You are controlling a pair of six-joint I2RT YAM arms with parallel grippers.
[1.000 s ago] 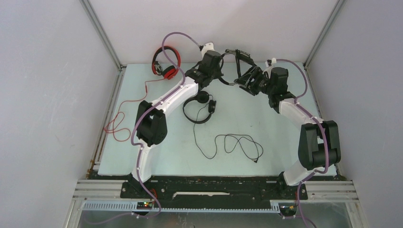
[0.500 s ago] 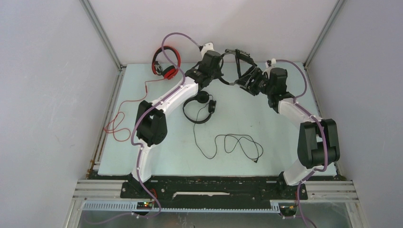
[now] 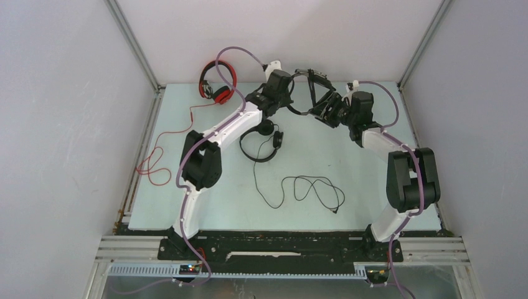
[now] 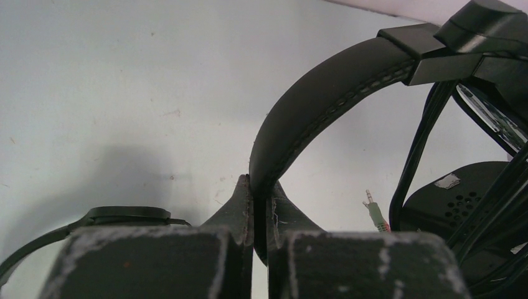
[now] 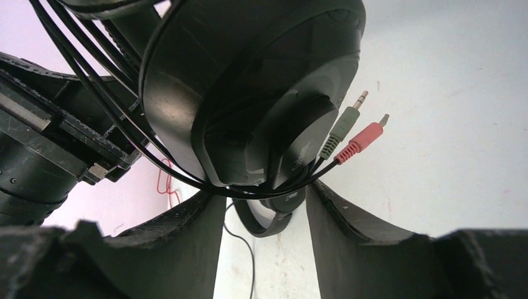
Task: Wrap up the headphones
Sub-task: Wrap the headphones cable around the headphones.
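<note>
Left end effector [image 4: 258, 187] pinches the headband [image 4: 324, 106] of a black headset [image 3: 306, 73] raised over the far counter [image 3: 348, 180]; right end effector [image 5: 263, 192], spread, has the cable-wound ear cup [image 5: 249, 93] just beyond its tips.

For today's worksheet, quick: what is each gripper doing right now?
Left gripper: closed on the padded headband of the black wired over-ear headset.
Right gripper: fingers apart around that headset's earcup; a grip cannot be told.
</note>
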